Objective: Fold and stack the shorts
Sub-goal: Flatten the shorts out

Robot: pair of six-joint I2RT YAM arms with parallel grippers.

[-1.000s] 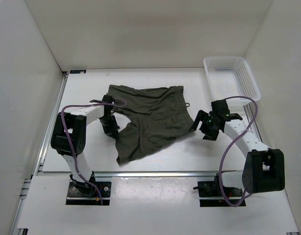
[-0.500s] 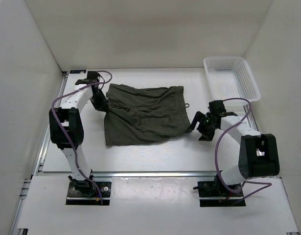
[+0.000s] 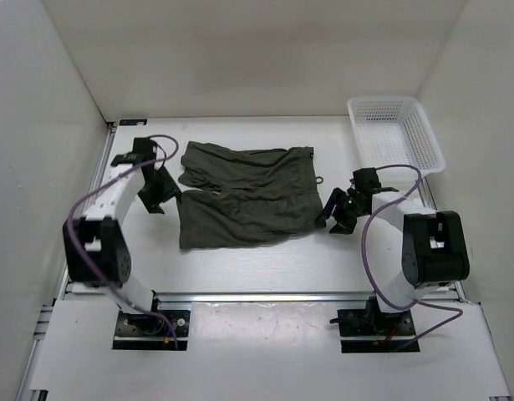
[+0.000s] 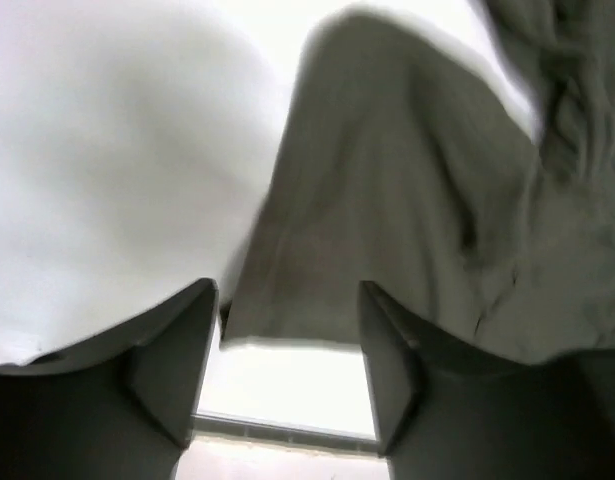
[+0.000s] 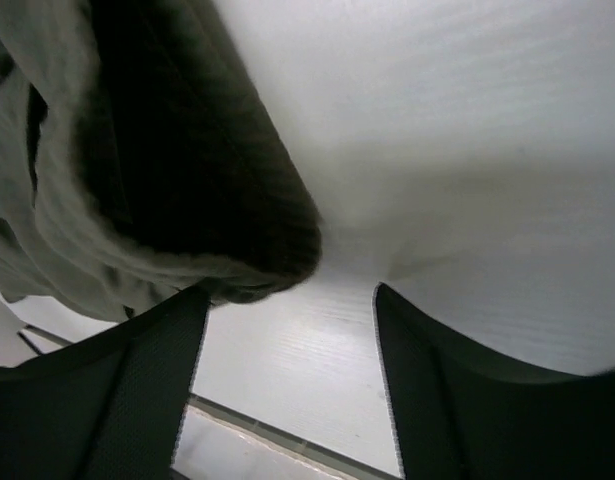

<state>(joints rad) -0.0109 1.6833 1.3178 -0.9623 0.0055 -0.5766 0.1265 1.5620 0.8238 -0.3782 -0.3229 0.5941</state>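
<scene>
The dark olive shorts lie spread flat in the middle of the table, waistband to the right, with a thin drawstring loop poking out. My left gripper hovers just off their left edge, open. In the left wrist view a leg hem lies beyond the open left gripper, with nothing between the fingers. My right gripper sits at the waistband side, open. In the right wrist view the waistband's rounded edge lies just past the left fingertip; only bare table shows in the gap.
A white mesh basket stands at the back right corner. White walls close in the table on three sides. A metal rail runs along the near edge in front of the arm bases.
The left gripper carried the folded-under leg out to the left, let it go and drew back. The shorts now lie flat. The right gripper edged toward the waistband, its jaws narrowing somewhat.
</scene>
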